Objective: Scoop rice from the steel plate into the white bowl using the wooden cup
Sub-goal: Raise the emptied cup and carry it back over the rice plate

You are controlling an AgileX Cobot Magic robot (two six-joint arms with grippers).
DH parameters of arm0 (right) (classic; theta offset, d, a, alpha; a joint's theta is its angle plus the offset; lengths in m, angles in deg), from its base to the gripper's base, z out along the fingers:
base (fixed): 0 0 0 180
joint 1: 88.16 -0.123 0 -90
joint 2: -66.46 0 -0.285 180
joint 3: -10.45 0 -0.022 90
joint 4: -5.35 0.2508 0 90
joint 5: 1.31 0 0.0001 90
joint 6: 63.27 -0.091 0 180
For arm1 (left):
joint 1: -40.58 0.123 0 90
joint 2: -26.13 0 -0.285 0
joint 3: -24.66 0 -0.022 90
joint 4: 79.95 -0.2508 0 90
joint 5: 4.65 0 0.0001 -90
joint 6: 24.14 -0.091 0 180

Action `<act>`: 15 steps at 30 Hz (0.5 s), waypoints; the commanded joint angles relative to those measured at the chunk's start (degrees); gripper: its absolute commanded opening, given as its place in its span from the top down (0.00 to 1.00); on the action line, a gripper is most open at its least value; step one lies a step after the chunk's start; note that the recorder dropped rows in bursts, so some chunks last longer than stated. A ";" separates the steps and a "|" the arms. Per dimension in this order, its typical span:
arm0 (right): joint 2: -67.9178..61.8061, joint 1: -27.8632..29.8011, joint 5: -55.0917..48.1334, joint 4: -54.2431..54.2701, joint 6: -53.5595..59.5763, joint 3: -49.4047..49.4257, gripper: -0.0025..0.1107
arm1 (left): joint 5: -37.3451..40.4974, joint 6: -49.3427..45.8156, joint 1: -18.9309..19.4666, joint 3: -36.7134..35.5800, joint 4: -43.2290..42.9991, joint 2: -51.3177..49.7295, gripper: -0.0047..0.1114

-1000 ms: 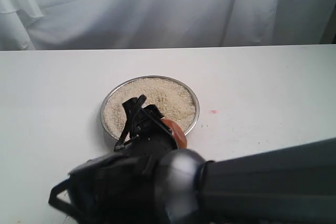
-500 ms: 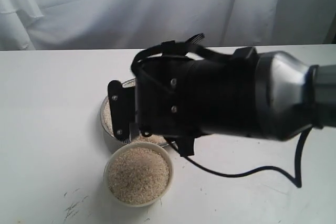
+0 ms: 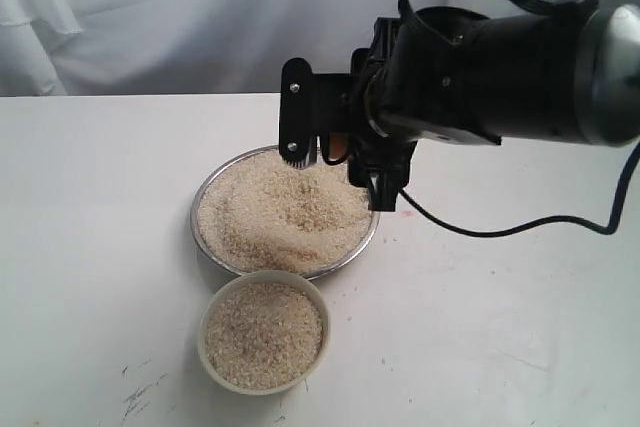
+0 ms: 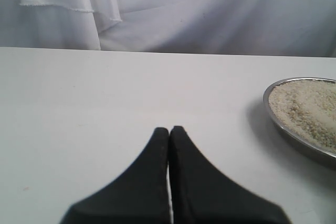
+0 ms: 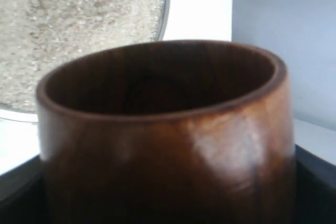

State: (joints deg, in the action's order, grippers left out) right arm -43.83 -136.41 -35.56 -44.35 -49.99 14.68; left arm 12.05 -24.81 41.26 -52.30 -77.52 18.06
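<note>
The steel plate (image 3: 205, 247) sits mid-table, heaped with rice (image 3: 285, 209). In front of it stands the white bowl (image 3: 207, 344), filled with rice (image 3: 264, 334). My right gripper (image 3: 318, 137) hovers above the plate's far rim, shut on the wooden cup (image 3: 336, 146). In the right wrist view the wooden cup (image 5: 168, 145) fills the frame; its dark inside holds no grains, and the rice (image 5: 79, 24) lies beyond it. My left gripper (image 4: 169, 130) is shut on nothing, well above bare table, with the steel plate (image 4: 296, 139) off to one side.
A white cloth backdrop (image 3: 250, 17) hangs behind the table. A black cable (image 3: 500, 230) trails from the right arm over the table to the right of the plate. A small pink mark (image 3: 406, 213) lies beside the plate.
The right arm swung from the near side, where it hid the bowl, back and up to the plate's far rim with the cup. The filled bowl and the plate now show.
</note>
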 commanded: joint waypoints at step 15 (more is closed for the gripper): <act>-12.91 3.42 3.74 -2.29 1.76 -14.60 0.98 | -0.36 0.18 -0.09 -0.26 0.04 0.29 0.96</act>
State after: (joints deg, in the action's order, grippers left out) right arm -55.75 -133.30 -32.40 -49.21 -49.15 1.94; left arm 12.05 -24.81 41.26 -52.30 -77.52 18.06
